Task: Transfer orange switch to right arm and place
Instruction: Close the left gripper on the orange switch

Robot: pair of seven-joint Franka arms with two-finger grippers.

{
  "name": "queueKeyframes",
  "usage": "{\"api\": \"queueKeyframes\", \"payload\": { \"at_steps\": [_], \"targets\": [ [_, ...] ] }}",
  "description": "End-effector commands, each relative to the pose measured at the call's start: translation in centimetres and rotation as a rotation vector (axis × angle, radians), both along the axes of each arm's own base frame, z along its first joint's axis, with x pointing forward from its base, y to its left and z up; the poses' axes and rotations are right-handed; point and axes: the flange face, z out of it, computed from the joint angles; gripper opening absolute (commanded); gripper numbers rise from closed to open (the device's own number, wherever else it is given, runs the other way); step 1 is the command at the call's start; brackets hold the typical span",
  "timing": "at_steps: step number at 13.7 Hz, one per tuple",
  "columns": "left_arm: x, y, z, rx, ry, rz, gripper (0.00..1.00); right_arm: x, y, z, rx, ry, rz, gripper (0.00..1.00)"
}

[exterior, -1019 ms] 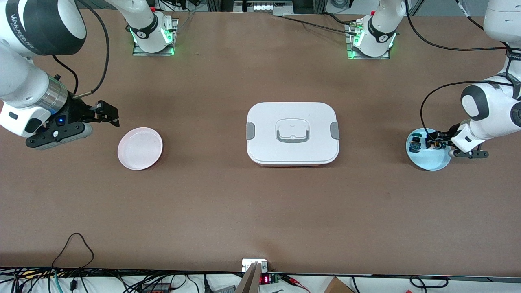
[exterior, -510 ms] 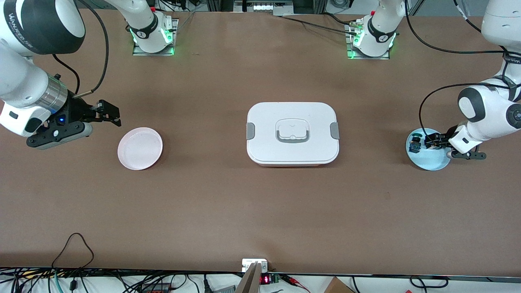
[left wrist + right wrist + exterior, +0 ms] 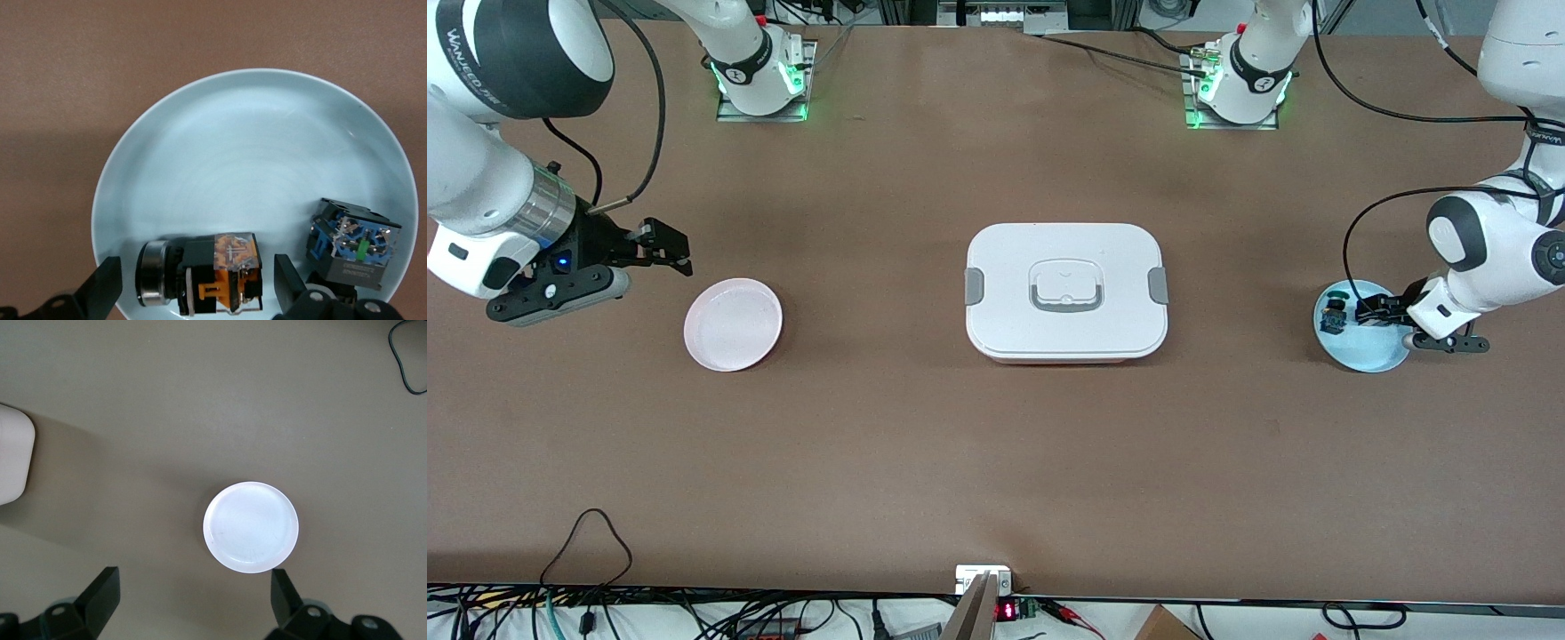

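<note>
The orange switch (image 3: 207, 273) lies on its side in the light blue plate (image 3: 253, 153), black body with an orange part and a silver ring. My left gripper (image 3: 197, 287) is open low over that plate (image 3: 1369, 354), one finger on each side of the switch, with gaps showing on both sides. In the front view the left gripper (image 3: 1371, 311) covers the switch. My right gripper (image 3: 667, 249) is open and empty, up over the table beside the pink plate (image 3: 733, 324), at the right arm's end.
A second switch with a teal-blue top (image 3: 353, 243) lies in the same blue plate, beside the orange one (image 3: 1333, 317). A white lidded box (image 3: 1065, 292) stands at the table's middle. The pink plate (image 3: 251, 527) holds nothing.
The left arm's hand has shifted slightly over the blue plate, jaws still open around the switch. The right arm has not moved.
</note>
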Motion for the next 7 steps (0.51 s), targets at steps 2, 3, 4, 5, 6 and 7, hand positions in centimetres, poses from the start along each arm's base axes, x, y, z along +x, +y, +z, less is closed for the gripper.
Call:
{"api": "queueKeyframes", "payload": {
  "at_steps": [2, 3, 4, 5, 6, 7],
  "targets": [
    [0.19, 0.90, -0.65, -0.006, -0.006, -0.008, 1.00, -0.59, 0.42, 0.07, 0.017, 0.005, -0.010, 1.00],
    [0.02, 0.94, -0.84, -0.008, -0.002, -0.006, 1.00, -0.62, 0.41, 0.16, 0.018, 0.004, -0.010, 1.00],
    [-0.19, 0.87, -1.30, -0.011, 0.007, -0.006, 1.00, -0.67, 0.31, 0.17, 0.018, 0.005, -0.010, 1.00],
    [-0.19, 0.87, -1.30, -0.011, 0.007, -0.006, 1.00, -0.72, 0.21, 0.17, 0.017, 0.007, -0.011, 1.00],
    [-0.25, 0.85, -1.35, -0.011, 0.008, -0.006, 1.00, -0.70, 0.12, 0.17, 0.017, 0.007, -0.014, 1.00],
    [-0.25, 0.85, -1.35, -0.011, 0.008, -0.006, 1.00, -0.77, 0.10, 0.36, 0.018, 0.004, -0.013, 1.00]
  ]
}}
